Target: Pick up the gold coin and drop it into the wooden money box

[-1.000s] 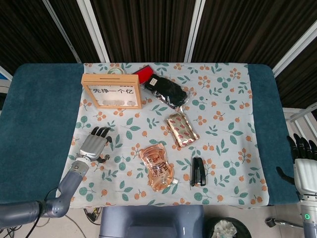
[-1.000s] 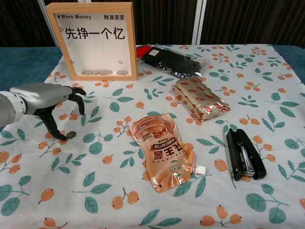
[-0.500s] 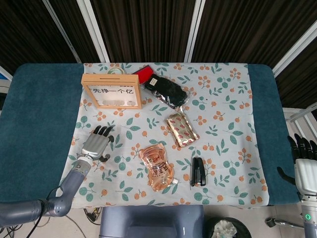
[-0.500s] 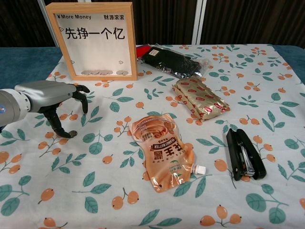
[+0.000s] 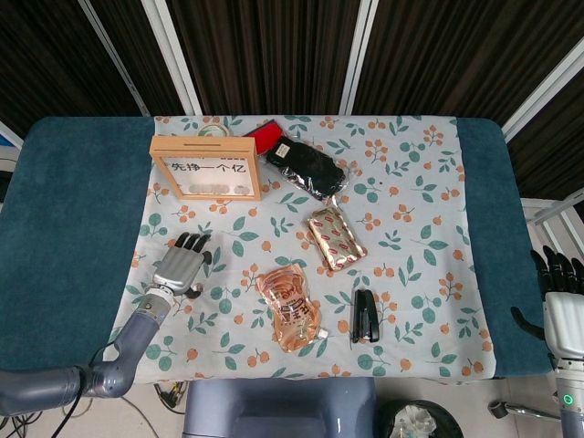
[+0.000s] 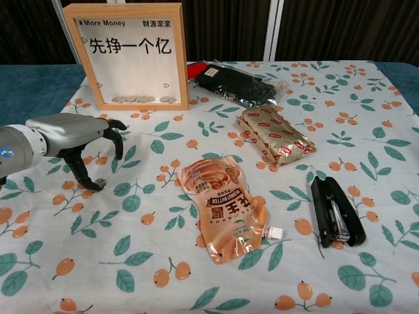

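Floral cloth (image 6: 216, 281) (teal table (image 5: 78, 228) beneath) under dark slats (image 5: 274, 55).

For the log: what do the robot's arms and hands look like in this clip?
The left hand has a silver-grey metal back and black fingers. Its forearm is a smooth grey tube with a small blue light near the wrist; a thin dark cable loops below it. The right hand looks the same, black fingers on a pale grey body, with a green light lower down.
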